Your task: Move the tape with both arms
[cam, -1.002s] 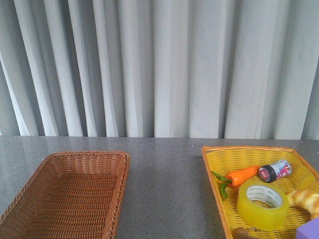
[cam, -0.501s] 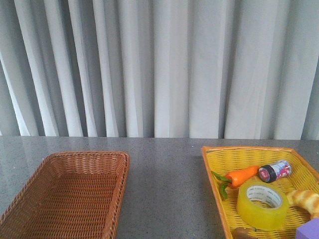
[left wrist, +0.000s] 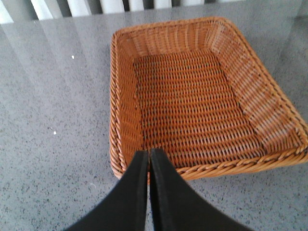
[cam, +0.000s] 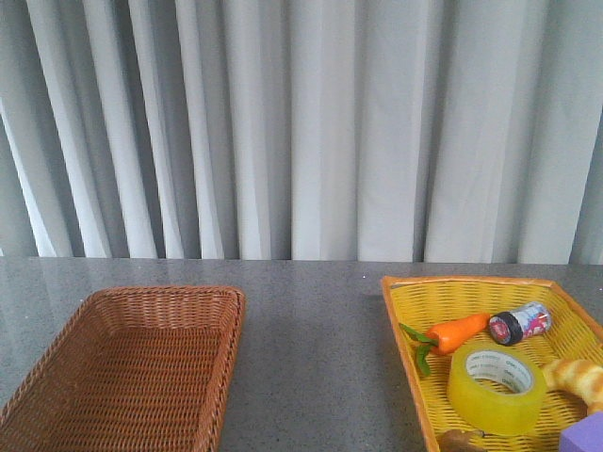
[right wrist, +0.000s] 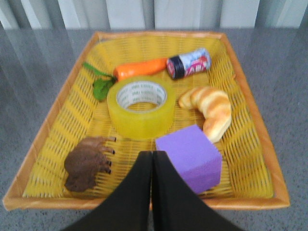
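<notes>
The yellow tape roll (cam: 497,386) with a white printed core lies flat in the yellow basket (cam: 400,315) at the right; it also shows in the right wrist view (right wrist: 141,108). My right gripper (right wrist: 152,156) is shut and empty, above the near rim of that basket, short of the tape. My left gripper (left wrist: 148,155) is shut and empty, over the near rim of the empty brown wicker basket (left wrist: 120,96), which stands at the left in the front view (cam: 231,330). Neither arm shows in the front view.
In the yellow basket (right wrist: 57,110) lie a carrot (right wrist: 139,69), a dark-lidded jar (right wrist: 188,63), a croissant (right wrist: 210,109), a purple block (right wrist: 189,156) and a brown toy (right wrist: 86,161). A grey table (cam: 311,358) runs between the baskets; a curtain hangs behind.
</notes>
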